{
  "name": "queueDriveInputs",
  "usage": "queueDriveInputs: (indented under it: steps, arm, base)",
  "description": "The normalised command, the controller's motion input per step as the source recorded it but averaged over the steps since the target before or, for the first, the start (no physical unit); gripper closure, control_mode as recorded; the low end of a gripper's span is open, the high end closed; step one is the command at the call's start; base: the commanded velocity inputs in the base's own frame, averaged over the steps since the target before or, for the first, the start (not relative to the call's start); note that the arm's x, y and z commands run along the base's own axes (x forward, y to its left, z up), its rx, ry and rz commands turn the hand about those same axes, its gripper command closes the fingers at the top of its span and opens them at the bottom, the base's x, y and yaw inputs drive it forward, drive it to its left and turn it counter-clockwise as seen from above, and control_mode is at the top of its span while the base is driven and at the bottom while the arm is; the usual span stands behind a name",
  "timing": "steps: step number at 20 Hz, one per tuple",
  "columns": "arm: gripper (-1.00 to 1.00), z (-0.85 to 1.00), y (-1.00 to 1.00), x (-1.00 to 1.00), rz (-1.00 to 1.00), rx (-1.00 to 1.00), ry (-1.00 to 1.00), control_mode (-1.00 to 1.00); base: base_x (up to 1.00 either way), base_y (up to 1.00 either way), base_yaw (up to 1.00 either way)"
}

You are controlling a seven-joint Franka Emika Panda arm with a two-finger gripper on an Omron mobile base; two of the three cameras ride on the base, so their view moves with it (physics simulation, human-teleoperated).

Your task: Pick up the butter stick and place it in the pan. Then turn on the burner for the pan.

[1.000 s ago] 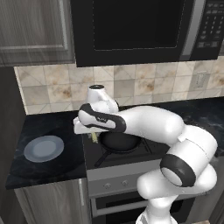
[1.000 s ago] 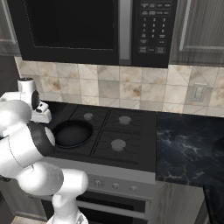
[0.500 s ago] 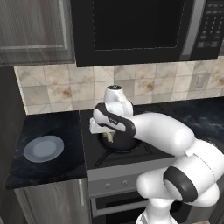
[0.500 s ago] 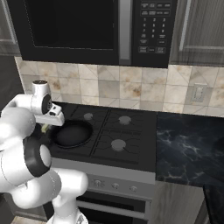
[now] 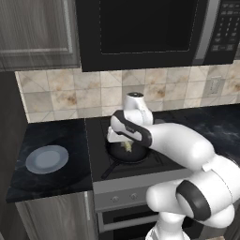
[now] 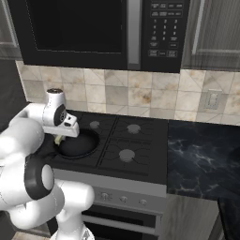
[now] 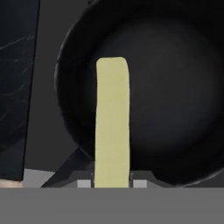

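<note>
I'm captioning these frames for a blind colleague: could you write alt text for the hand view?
A pale-yellow butter stick is clamped in the shut gripper and hangs lengthwise over the round black pan, toward the pan's left side in this view. A strip of dark marbled counter lies beyond the pan's rim at the left edge.

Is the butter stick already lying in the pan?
Not yet. The shut gripper holds the butter stick above the pan.
</note>
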Motion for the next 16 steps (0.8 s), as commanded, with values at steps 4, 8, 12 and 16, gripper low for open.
queueDriveInputs:
  steps: [4, 8, 12, 16]
  arm:
    - [1.0, -0.16, -0.22, 0.18, 0.0, 0.0, 0.0, -1.0]
    - [1.0, -0.21, -0.2, 0.27, 0.0, 0.0, 0.0, -1.0]
    - [1.0, -0.21, -0.17, 0.29, 0.0, 0.0, 0.0, -1.0]
    - [1.0, -0.27, -0.17, 0.16, 0.0, 0.0, 0.0, -1.0]
  base:
    - [0.0, 0.0, 0.0]
    - [0.0, 0.0, 0.0]
    - [0.0, 0.0, 0.0]
    - [0.0, 0.0, 0.0]
